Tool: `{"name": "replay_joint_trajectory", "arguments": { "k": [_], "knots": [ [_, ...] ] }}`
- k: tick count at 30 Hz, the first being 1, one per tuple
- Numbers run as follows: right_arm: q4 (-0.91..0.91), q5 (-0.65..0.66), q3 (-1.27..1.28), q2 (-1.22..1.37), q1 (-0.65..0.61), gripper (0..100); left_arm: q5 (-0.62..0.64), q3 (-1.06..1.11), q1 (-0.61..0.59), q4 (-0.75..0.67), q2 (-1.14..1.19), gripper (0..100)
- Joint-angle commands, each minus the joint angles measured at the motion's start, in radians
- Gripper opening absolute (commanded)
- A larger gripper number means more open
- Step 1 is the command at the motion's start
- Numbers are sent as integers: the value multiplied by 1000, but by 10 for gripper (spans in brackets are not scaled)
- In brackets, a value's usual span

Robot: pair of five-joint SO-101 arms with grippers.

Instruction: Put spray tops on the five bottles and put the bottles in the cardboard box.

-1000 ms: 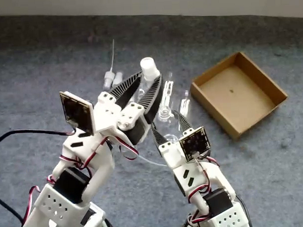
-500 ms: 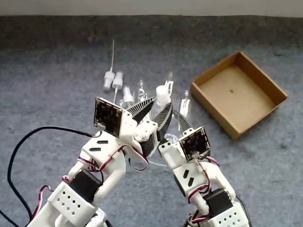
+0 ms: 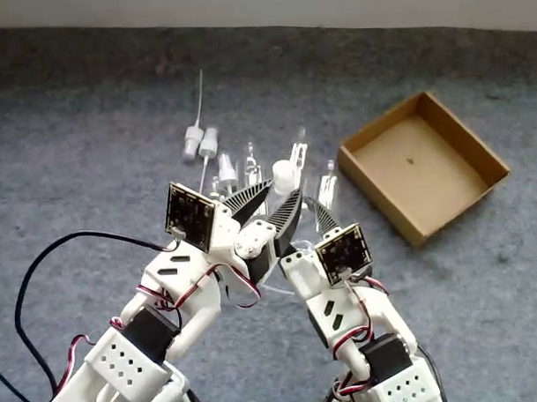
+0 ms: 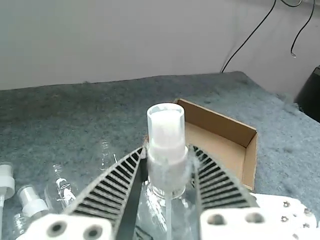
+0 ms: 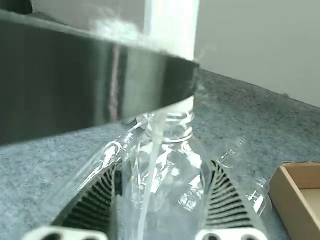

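My left gripper [image 3: 275, 197] [image 4: 167, 152] is shut on a white spray top [image 3: 284, 175] [image 4: 166, 131]. The top sits upright on the neck of a clear bottle [image 5: 167, 170] [image 4: 165, 212], with its thin tube running down inside. My right gripper [image 3: 298, 228] [image 5: 165, 172] is shut on that bottle's body and holds it upright, just in front of the left gripper. One dark left finger [image 5: 95, 85] crosses the right wrist view above the bottle. The open cardboard box [image 3: 408, 161] [image 4: 220, 145] [image 5: 300, 200] lies to the right with nothing in it.
Two loose spray tops [image 3: 198, 140] with long tubes lie on the grey carpet behind the grippers. Several clear bottles [image 3: 328, 183] lie between them and the box, some half hidden by the left gripper. Black cables trail at the near left.
The left arm has brought the spray top back and down from above the far bottles onto the bottle in the right gripper. The right arm has stayed still.
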Motion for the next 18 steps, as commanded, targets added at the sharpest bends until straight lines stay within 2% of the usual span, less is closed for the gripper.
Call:
{"name": "replay_joint_trajectory", "arguments": {
  "k": [1,5,13,18],
  "knots": [
    [-1,-12,170,-18,-2,67,6,5,27,-3,-1,5],
    [-1,-12,170,-18,-2,67,-6,5,27,0,-2,5],
    [-1,-9,170,-18,-2,67,-141,-1,70,0,-2,5],
    [1,-9,170,-18,-2,67,-147,5,70,2,-2,5]
  ]
}}
